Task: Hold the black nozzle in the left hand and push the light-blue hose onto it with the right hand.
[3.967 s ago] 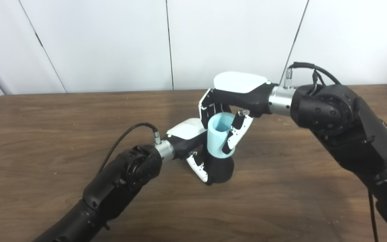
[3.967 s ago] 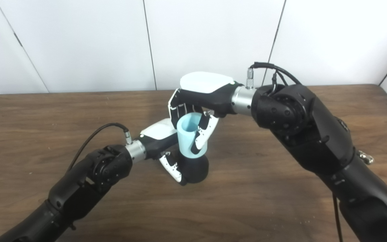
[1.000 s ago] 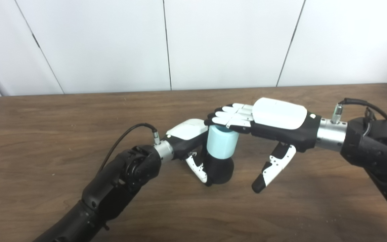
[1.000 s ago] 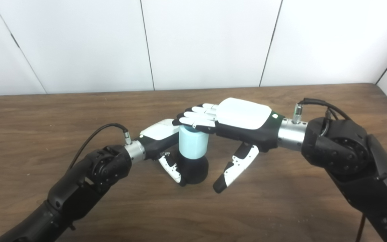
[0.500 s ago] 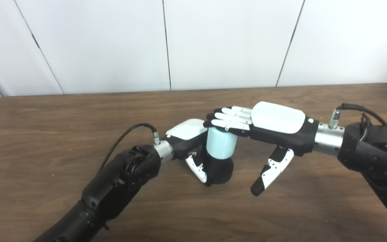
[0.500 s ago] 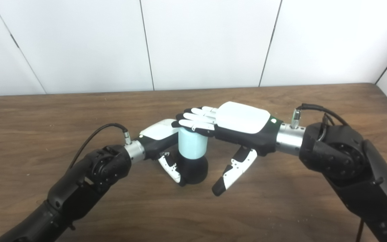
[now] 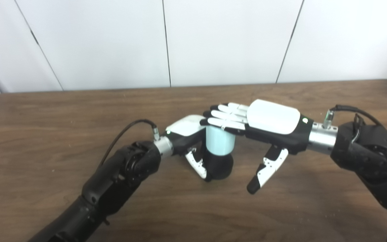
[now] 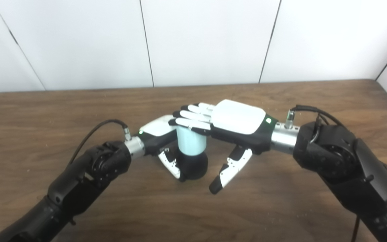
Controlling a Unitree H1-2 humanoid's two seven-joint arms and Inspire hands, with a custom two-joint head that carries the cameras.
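The black nozzle point(image 7: 219, 167) stands upright on the brown table near its middle. My left hand point(image 7: 190, 141) is shut on it from the left, thumb across its front. The light-blue hose point(image 7: 219, 141) sits upright on top of the nozzle. My right hand point(image 7: 264, 126) is open and lies flat, palm down, with its fingers point(image 7: 223, 118) resting on the hose's top end. Its thumb point(image 7: 264, 171) hangs down to the right of the nozzle, apart from it. The hose's opening is hidden under the fingers.
The brown wooden table point(image 7: 45, 141) runs to a white panelled wall point(image 7: 113, 40) at the back. Both black forearms cross the front of the table, left point(image 7: 113, 181) and right point(image 7: 368, 158).
Four seconds ago the right hand gripped the hose from above; since then it has let go and flattened onto the hose's top. Over the last second it has stayed there; the picture shifted slightly.
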